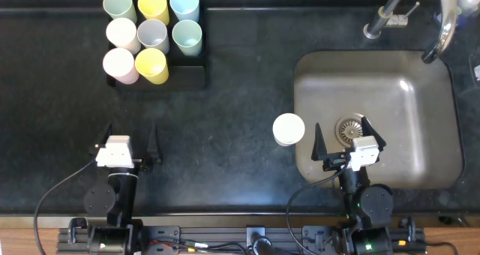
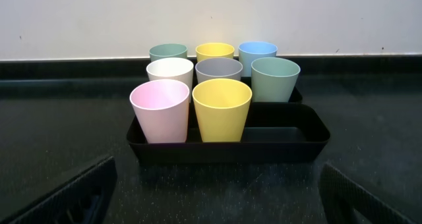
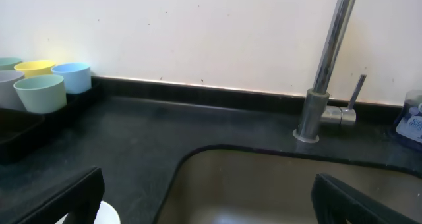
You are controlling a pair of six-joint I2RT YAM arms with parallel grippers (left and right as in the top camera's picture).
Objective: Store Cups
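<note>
Tray: a black tray [image 1: 192, 78] stands at the left of the counter [image 1: 225, 135], close to the back wall, laid out three places by three.
Stored cups: eight cups stand upright in the tray and fill the back and middle rows. The front row holds only the pink cup [image 1: 120, 64] and the front yellow cup [image 1: 152, 65].
Vacant place: the front corner place [image 2: 283, 128], next to the front yellow cup on the sink side, holds nothing.
Loose white cup: the loose white cup [image 1: 289, 129] sits on the counter just beside the left rim of the sink [image 1: 420, 75], well apart from the tray. I cannot tell whether its mouth is up or down.
Left gripper: the left gripper [image 1: 132, 135] has its jaws wide and holds nothing. It hangs over bare counter, facing the tray and short of it.
Right gripper: the right gripper [image 1: 345, 139] has its jaws wide and holds nothing. It is over the near left part of the sink basin, with the loose white cup just beside its left finger.
Progress: judged eight of nine cups stored, so the task is nearly complete.
Outstanding: the loose white cup is not yet gripped. It must be taken up, carried across the counter and set into the vacant place.
Observation: the right arm looks better placed for the pickup. The vacant place is bordered by cups on two sides, so the set-down calls for a straight descent.
</note>
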